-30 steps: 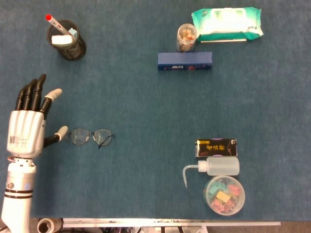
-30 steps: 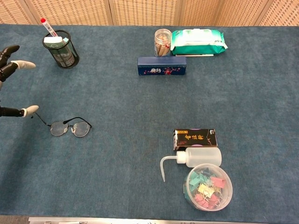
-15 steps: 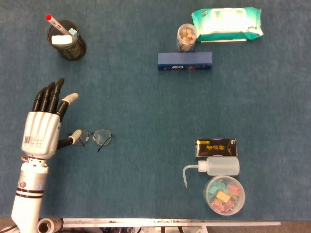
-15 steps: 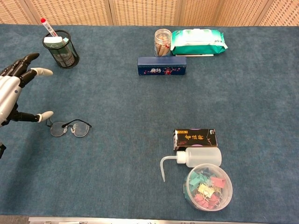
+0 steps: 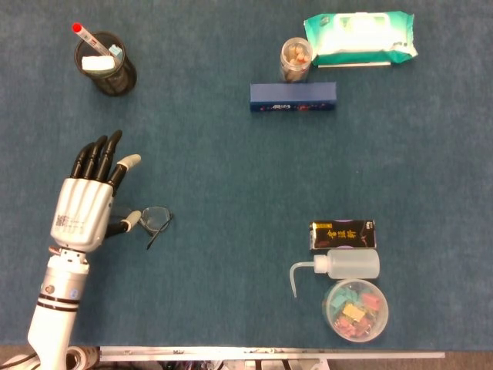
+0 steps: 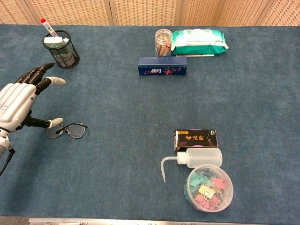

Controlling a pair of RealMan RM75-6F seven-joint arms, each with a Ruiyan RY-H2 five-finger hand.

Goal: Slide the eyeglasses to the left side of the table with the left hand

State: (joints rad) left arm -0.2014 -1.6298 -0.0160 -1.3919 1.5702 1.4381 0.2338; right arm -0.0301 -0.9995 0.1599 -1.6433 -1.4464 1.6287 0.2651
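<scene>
The thin-framed eyeglasses (image 5: 156, 219) lie flat on the blue cloth at the table's left part, also seen in the chest view as eyeglasses (image 6: 71, 131). My left hand (image 5: 83, 210) hovers flat just left of them, palm down and fingers spread and pointing away from me. Its thumb tip (image 6: 57, 122) reaches over the left lens and hides part of it; whether it presses on the frame I cannot tell. The hand (image 6: 16, 101) holds nothing. My right hand shows in neither view.
A black mesh pen cup (image 5: 108, 65) stands at the far left. Further right sit a blue box (image 5: 293, 96), a jar (image 5: 295, 59) and a wipes pack (image 5: 360, 37). Near right lie a black box (image 5: 343, 233), a squeeze bottle (image 5: 347, 264) and a clip bowl (image 5: 355, 309).
My left hand has moved a little to the right and down, and its thumb now covers the glasses' left lens. The glasses have barely shifted.
</scene>
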